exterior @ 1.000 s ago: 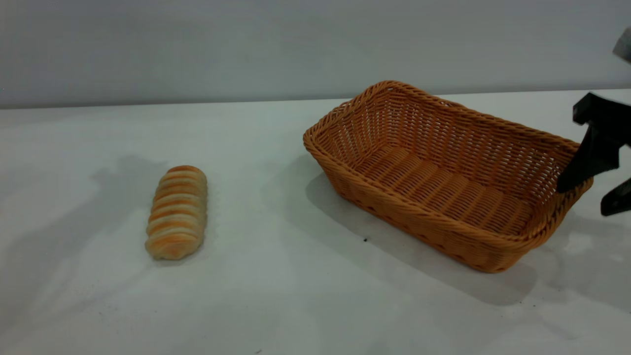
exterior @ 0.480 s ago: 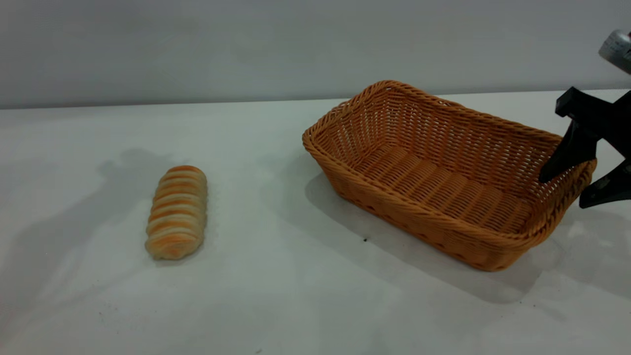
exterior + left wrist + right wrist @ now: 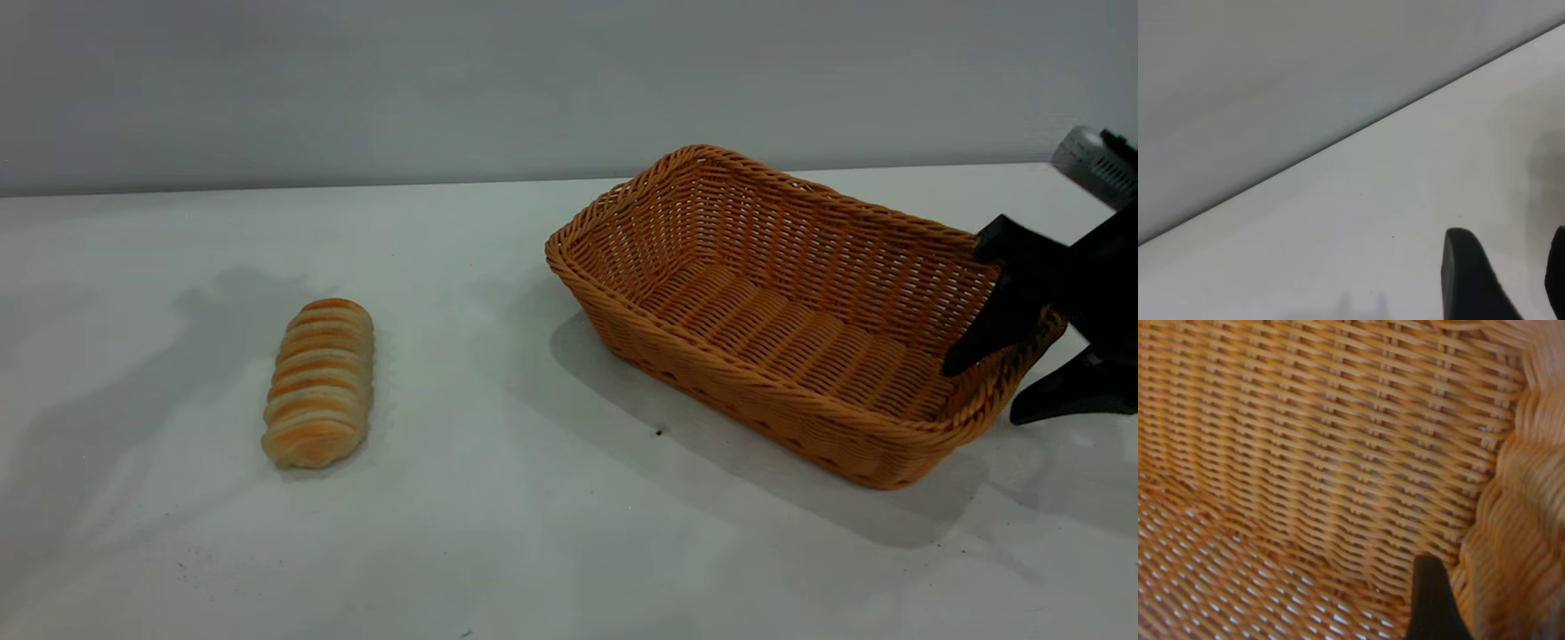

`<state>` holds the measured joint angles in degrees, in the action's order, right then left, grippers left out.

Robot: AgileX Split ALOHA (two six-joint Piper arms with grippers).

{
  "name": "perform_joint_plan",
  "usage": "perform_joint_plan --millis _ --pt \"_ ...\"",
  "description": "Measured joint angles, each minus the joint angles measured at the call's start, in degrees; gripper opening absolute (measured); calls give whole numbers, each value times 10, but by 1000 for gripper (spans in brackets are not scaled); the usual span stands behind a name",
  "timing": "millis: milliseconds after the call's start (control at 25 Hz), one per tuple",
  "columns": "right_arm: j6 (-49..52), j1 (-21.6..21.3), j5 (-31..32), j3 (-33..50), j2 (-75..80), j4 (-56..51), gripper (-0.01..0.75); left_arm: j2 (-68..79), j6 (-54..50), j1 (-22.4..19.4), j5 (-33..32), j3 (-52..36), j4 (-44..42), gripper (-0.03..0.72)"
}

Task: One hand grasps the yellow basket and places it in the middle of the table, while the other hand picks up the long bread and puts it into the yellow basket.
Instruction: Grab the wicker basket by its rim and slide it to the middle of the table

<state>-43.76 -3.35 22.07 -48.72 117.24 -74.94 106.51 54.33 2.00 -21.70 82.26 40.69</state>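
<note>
**Right pincer straddles the basket's end wall**

The yellow basket (image 3: 791, 311) is seen at the right of the exterior frame, resting on the white surface (image 3: 533, 533) and reaching about to the middle. The right pincer (image 3: 1022, 369) is set wide at the frame's right edge, with one finger (image 3: 991, 329) inside the basket against the short end wall and the other (image 3: 1071, 396) outside it, so that the braided rim lies between them. This placement is judged to be chosen because the rim is the only thin part that such a large basket offers for a grip. In the right wrist view the woven wall (image 3: 1338, 453) fills the frame and a dark fingertip (image 3: 1431, 600) is seen just beside the rim. The wall is not yet judged to be clamped.

The long bread (image 3: 318, 382) lies at the left of the exterior frame, well apart from the basket and untouched. The left pincer (image 3: 1511, 280) is shown only in its own wrist view, over bare surface, with a clear gap between its two dark fingers; it is empty.

Compared with a second earlier, the right pincer is lower and farther toward the frame's left, with its inner finger deeper in the basket. The basket's right end is slightly shifted, and the bread is unmoved.
</note>
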Motion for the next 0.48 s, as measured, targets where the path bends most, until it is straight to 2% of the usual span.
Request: perform_joint_plan --millis 240,480 --pt "-76 0 1 0 27 -88 469 1 0 0 5 0 0 353" --pt "-122 0 15 -11 52 -137 423 18 0 0 7 0 0 353"
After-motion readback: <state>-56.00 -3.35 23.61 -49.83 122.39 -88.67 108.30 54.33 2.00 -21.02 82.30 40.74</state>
